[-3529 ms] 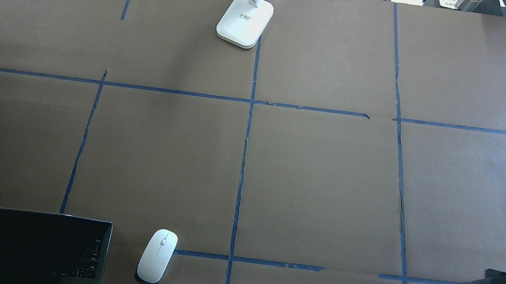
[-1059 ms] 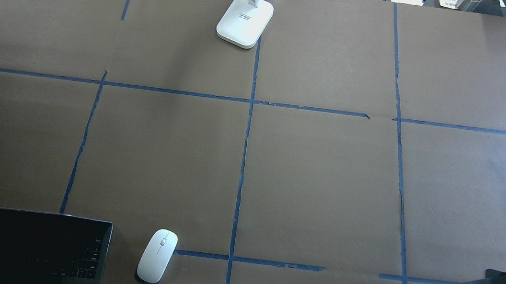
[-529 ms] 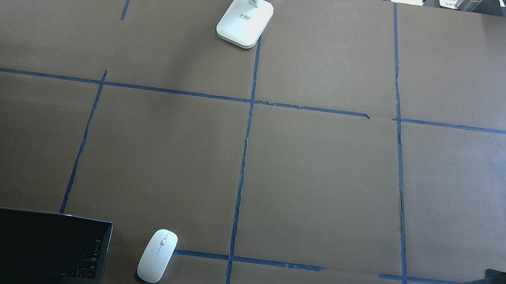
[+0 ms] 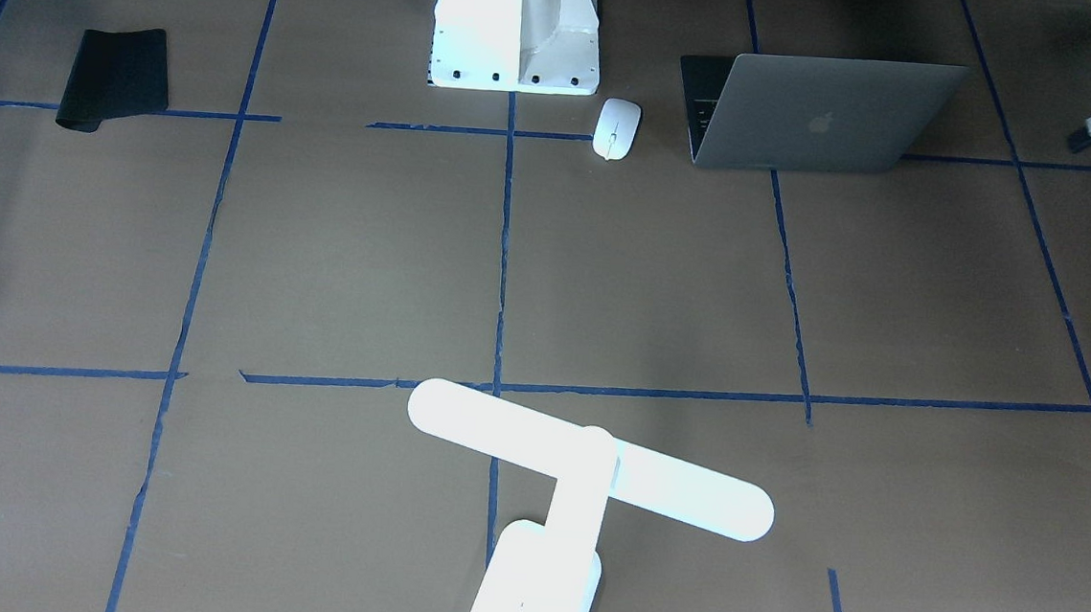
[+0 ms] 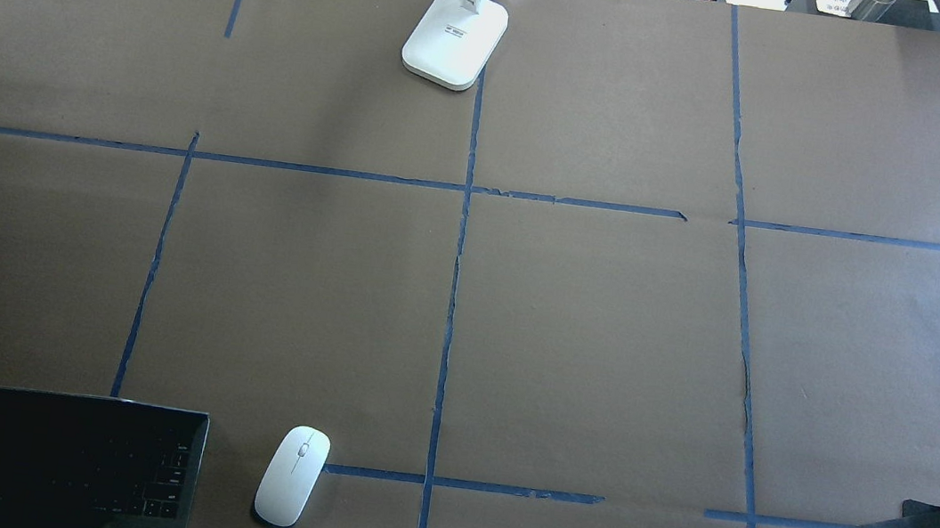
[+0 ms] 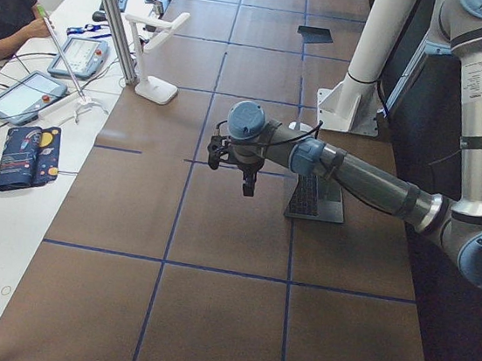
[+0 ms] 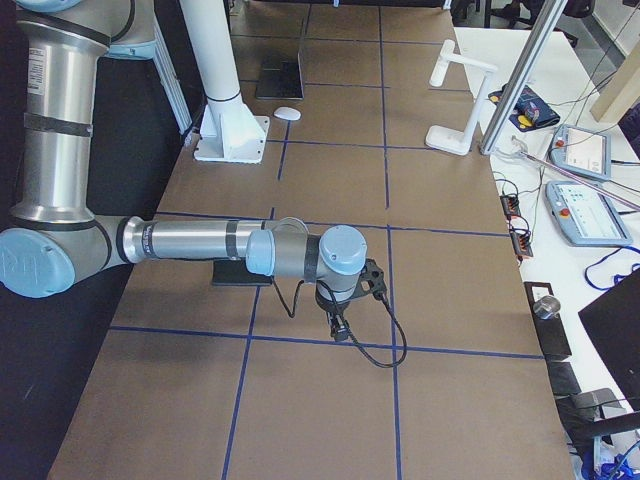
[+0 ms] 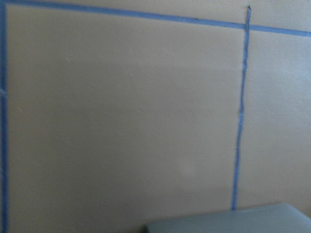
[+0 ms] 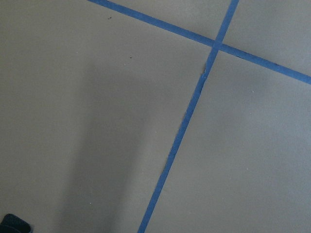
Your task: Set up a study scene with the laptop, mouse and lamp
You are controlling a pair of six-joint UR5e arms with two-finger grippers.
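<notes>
overhead exterior shows neither arm over the brown paper-covered table (image 5: 607, 317), so nothing is in hand yet. the thin silver-grey metal laptop (image 4: 823, 114) stands open at the robot's near edge, on its left side. the small flat white oval mouse (image 4: 615, 128) lies just beside it without touching, between it and the white boxy pedestal (image 4: 517, 26). the bright white t-shaped desk lamp (image 4: 583, 462) stands at the far edge, mid-table. the black rectangular mat (image 4: 115, 74) lies at the near right.

the left gripper (image 6: 234, 166) hangs above the table just out from the laptop. the right gripper (image 7: 340, 322) hangs over bare paper near the mat. both are open.

i'd judge the laptop goes first, with the left arm. take it by the keyboard base, not the hinged lid, which would likely fold under a push. slide it rather than lift it, since a thin metal slab looks awkward for two fingers. steer your path away from the mouse.
</notes>
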